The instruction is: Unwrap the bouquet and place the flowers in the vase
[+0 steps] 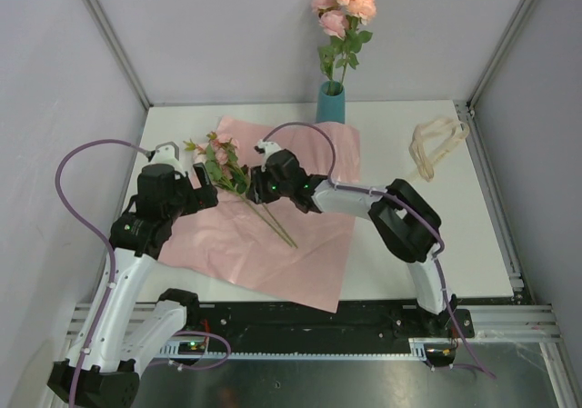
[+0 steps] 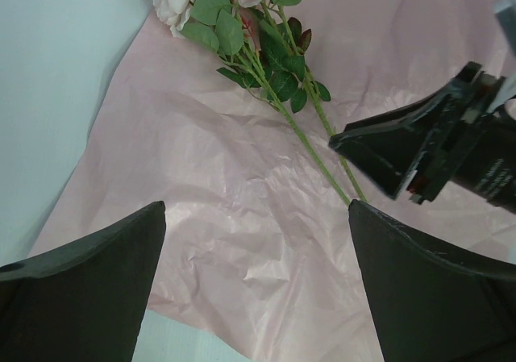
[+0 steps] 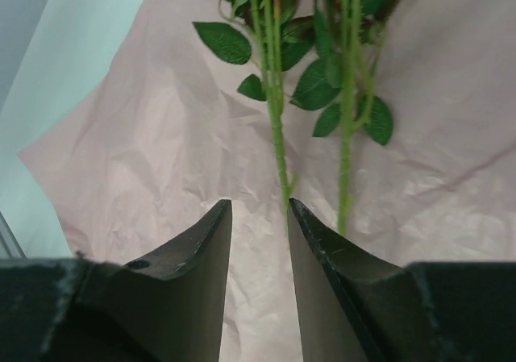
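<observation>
The bouquet is unwrapped: its lilac-pink paper point(image 1: 273, 253) lies flat on the table. A few flowers point(image 1: 218, 158) lie on the paper, their green stems point(image 1: 273, 222) pointing toward the near edge. More pink roses point(image 1: 344, 8) stand in the teal vase point(image 1: 330, 104) at the back. My right gripper point(image 3: 259, 201) hovers low over the stems point(image 3: 276, 136), its jaws narrowly open with only paper between them; one stem runs just past the right fingertip. My left gripper point(image 2: 256, 205) is wide open above the paper point(image 2: 201, 176), beside the flower heads point(image 2: 242, 23).
A cream ribbon loop point(image 1: 435, 144) lies on the white table at the back right. Grey walls close in the table at the left, back and right. In the left wrist view the right gripper's finger point(image 2: 379, 148) crosses over the stems.
</observation>
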Robot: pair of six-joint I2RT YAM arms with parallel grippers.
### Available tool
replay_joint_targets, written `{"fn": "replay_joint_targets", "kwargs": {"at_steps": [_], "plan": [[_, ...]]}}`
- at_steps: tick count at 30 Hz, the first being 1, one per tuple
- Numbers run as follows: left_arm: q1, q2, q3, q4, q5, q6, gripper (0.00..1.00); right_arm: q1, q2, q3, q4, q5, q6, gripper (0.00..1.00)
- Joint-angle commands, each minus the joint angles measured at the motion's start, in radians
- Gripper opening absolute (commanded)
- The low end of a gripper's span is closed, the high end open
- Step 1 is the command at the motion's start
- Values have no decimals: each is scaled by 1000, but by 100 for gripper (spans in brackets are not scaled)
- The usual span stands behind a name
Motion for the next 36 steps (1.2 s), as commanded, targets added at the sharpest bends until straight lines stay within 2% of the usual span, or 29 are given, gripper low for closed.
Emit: {"fn": "replay_joint_targets", "kwargs": {"at_steps": [1, 15, 25, 29, 36], "plan": [[4, -13, -7, 25, 4, 5, 100, 34, 59, 123, -92, 55, -71, 40], [5, -14, -6, 25, 2, 4, 100, 75, 206, 316, -232, 115, -143, 43], [4, -10, -5, 26, 4, 4, 99, 83, 248, 333, -211, 117, -149, 39], [5, -11, -7, 26, 2, 4, 100, 84, 252, 328, -195, 117, -150, 33], [4, -10, -8, 25, 0, 5, 100, 83, 162, 219, -54, 98, -123, 3]]}}
